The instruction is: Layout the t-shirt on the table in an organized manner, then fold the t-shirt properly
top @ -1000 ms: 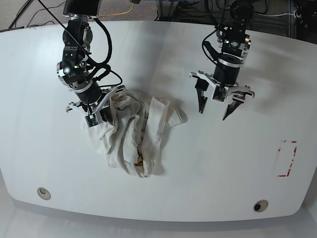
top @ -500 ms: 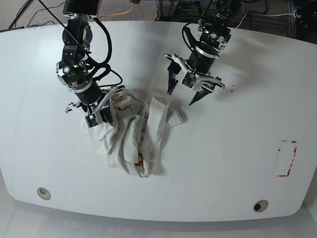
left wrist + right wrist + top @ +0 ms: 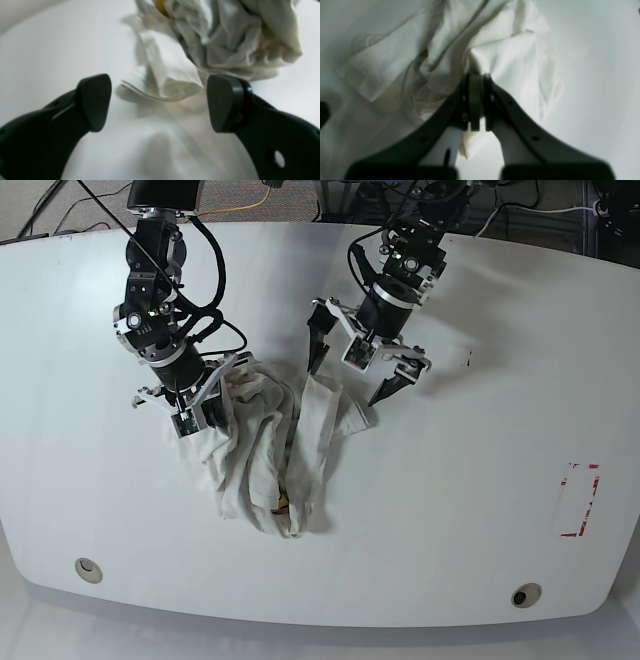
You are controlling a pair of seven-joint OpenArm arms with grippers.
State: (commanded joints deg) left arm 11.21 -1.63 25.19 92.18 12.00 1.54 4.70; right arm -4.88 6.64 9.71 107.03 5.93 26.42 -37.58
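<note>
Table (image 3: 480,510): a glossy white top with curved edges is filling the base view, and cables are trailing behind its far edge.
T-shirt (image 3: 265,450): it is lying bunched in a crumpled heap left of the table's middle in the base view, with long folds running toward the near edge and a bit of yellow-orange print peeking out at its near end.
Right gripper (image 3: 195,415): it is sitting at the heap's far-left corner, its fingers (image 3: 475,100) pressing together on a pinch of white cloth, as the right wrist view shows.
Left gripper (image 3: 350,375): it is hovering at the heap's far-right corner with its jaws spread wide; in the left wrist view a folded flap of the shirt is lying between and just beyond the two dark fingertips (image 3: 222,102), with nothing clamped.
Red-outlined mark (image 3: 578,500): it is showing near the table's right edge, well apart from the shirt.
Grommet holes (image 3: 88,569): one is sitting at each near corner.
</note>
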